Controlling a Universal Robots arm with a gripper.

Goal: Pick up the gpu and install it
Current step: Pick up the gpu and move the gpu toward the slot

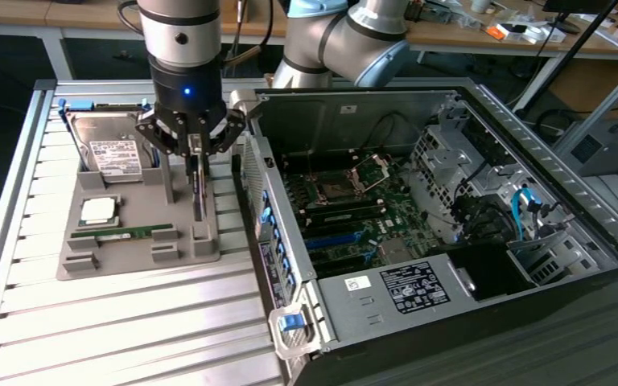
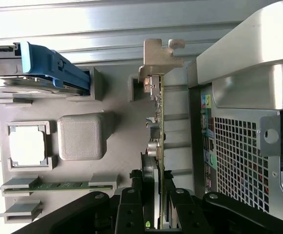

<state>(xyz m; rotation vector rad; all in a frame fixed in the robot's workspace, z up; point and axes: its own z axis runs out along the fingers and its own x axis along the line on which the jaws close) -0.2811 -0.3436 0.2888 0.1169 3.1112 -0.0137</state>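
Gpu (image 1: 199, 195): green card with silver end bracket, standing on edge in a slot of the gray holder (image 1: 126, 259), on the side nearest the open computer case (image 1: 352, 93). Jaws: partly closed, pinching the card's upper edge from both sides. Same holder: hard drive (image 1: 110, 149) upright; processor (image 1: 99, 211) lying flat; memory stick (image 1: 126, 232) standing on its long edge. Holder and case rest on the ribbed metal tabletop (image 1: 126, 330).
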